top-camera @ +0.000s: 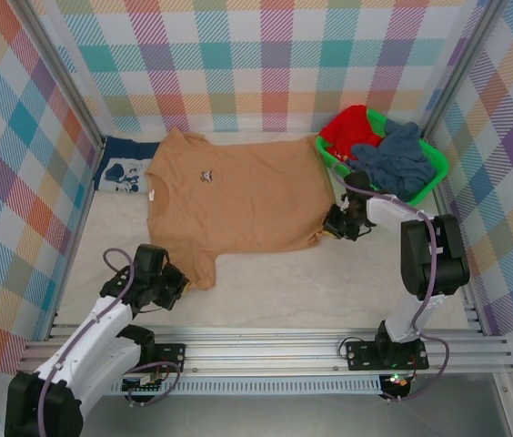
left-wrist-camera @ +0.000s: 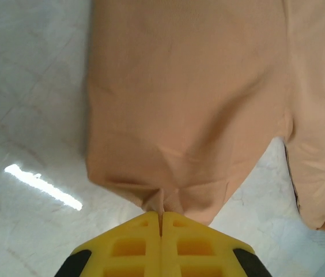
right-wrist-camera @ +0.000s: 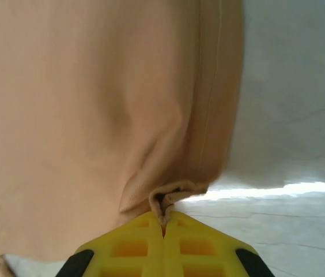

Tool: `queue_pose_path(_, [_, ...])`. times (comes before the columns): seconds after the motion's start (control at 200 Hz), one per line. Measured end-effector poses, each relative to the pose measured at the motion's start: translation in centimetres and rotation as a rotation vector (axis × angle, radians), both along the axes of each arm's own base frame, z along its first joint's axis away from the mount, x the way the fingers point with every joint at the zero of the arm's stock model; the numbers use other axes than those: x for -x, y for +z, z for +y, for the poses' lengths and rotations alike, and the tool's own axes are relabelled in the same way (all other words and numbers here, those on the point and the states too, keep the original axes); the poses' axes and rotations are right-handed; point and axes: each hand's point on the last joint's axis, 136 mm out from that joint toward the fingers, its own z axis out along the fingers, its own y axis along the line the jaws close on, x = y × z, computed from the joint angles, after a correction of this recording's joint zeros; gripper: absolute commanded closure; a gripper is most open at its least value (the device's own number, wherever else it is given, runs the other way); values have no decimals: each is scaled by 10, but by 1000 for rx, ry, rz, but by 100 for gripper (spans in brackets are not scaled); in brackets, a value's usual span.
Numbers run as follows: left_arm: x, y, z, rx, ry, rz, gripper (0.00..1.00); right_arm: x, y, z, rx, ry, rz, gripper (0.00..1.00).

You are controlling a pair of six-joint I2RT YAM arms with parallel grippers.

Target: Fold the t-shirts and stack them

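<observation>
Right wrist view, bottom centre: right gripper (right-wrist-camera: 162, 226) clamps a thin tan-orange t-shirt (right-wrist-camera: 93, 104) fold, left gripper (left-wrist-camera: 161, 217) likewise; pulling might slip either.

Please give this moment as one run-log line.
left gripper shut on tan t-shirt near sleeve | right gripper shut on its hem corner | tan t-shirt lying flat | navy t-shirt at far left

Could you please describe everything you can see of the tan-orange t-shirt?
The tan-orange t-shirt is soft knit cloth with a small dark print, spread flat on the pale table, collar to the left, hem to the right. The left gripper is shut on its near sleeve, the right gripper on its near hem corner.
</observation>
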Motion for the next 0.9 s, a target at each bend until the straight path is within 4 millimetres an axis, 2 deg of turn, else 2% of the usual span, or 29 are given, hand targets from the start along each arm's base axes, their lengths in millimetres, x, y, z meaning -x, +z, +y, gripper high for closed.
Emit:
queue_pose_path(0.15, [8, 6, 4, 11, 36, -10, 100, 14, -5, -19, 103, -10, 28, 100])
queue_pose_path(0.31, [27, 9, 3, -30, 21, 59, 100, 29, -2, -34, 180, -23, 61, 100])
queue_pose_path(0.46, [34, 29, -15, -62, -53, 54, 100, 49, 7, -44, 217, -33, 78, 100])
queue_pose_path(0.575, [43, 24, -26, -117, -101, 80, 100, 61, 14, -47, 220, -41, 84, 100])
queue_pose_path(0.72, [45, 20, -22, -206, -84, 92, 100, 77, 13, -51, 227, -50, 112, 100])
queue_pose_path(0.815, [39, 37, -22, -234, -74, 42, 100, 90, 9, -53, 233, -46, 140, 100])
queue_pose_path(0.9, [25, 72, -25, -246, -67, -59, 100, 92, 15, -51, 232, -37, 134, 100])
